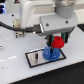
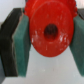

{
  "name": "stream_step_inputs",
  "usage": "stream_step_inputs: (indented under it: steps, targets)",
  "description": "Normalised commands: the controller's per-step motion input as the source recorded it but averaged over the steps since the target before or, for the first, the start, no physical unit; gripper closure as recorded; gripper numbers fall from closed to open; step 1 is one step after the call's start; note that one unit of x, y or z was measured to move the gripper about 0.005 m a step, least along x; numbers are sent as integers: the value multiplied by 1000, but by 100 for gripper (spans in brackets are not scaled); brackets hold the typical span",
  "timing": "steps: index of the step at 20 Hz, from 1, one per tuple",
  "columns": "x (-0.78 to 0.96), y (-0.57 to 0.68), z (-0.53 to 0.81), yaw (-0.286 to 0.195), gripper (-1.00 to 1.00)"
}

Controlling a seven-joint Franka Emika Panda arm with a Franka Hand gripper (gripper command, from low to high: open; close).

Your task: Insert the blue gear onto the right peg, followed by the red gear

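Note:
My gripper (image 1: 57, 41) is shut on the red gear (image 1: 58, 41) and holds it in the air just above the plate's right end as the exterior view shows it. In the wrist view the red gear (image 2: 49, 31) fills the space between my two teal finger pads (image 2: 21, 42), with its raised hub and dark centre hole facing the camera. The blue gear (image 1: 50, 53) lies flat on the black-framed grey plate (image 1: 36, 59), at the plate's right end, just below the red gear. The right peg passes through the blue gear's centre hole. The twin post (image 1: 37, 56) stands bare near the plate's left part.
The plate lies on a white table (image 1: 15, 70). The arm's white body (image 1: 37, 15) and black cables (image 1: 12, 25) fill the upper part of the exterior view. A dark area lies in front of the table.

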Motion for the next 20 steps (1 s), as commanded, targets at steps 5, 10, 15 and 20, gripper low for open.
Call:
stream_step_inputs:
  steps: [5, 10, 15, 20]
  targets:
    - [112, -149, -77, 0, 100]
    - [54, -74, -54, 0, 100]
    - [54, 3, 216, 0, 100]
    - [40, -21, 162, 0, 100]
